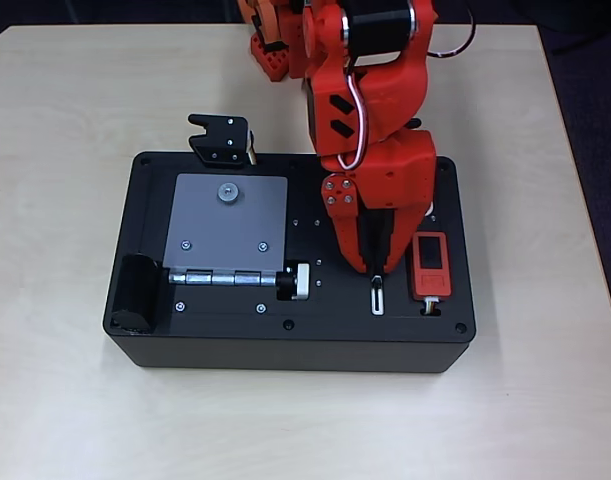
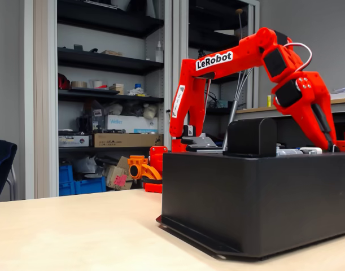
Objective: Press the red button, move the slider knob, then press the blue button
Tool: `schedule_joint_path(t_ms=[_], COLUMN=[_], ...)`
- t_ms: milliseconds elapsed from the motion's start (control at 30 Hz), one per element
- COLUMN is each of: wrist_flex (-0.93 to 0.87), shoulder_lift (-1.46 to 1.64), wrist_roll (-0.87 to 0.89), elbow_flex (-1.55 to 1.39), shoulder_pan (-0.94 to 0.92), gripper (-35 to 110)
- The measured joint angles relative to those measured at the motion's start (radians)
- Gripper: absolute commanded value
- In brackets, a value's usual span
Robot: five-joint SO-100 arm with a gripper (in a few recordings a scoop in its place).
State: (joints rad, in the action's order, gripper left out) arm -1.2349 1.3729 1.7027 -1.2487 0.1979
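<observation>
The slider knob (image 1: 376, 287) sits at the upper end of its narrow white-rimmed slot (image 1: 377, 298), lower right of centre in the overhead view, and I have the tool (image 1: 375, 268) pointing down at it at a slant, tips at or just above the knob, I judge so as to drag it along the track. The fingers look nearly closed with only a dark sliver between them, holding nothing I can see. The arm hides the buttons; the black box (image 1: 235, 340) lies square on the desk (image 1: 65, 400).
</observation>
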Motion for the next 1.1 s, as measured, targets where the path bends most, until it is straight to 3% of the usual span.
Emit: schedule_joint_path(t_ms=[1100], wrist_flex=[-0.005], shoulder_lift=[-0.15], wrist_roll=[-0.006], elbow_flex=[0.19], shoulder_pan=[-0.014], gripper=[0])
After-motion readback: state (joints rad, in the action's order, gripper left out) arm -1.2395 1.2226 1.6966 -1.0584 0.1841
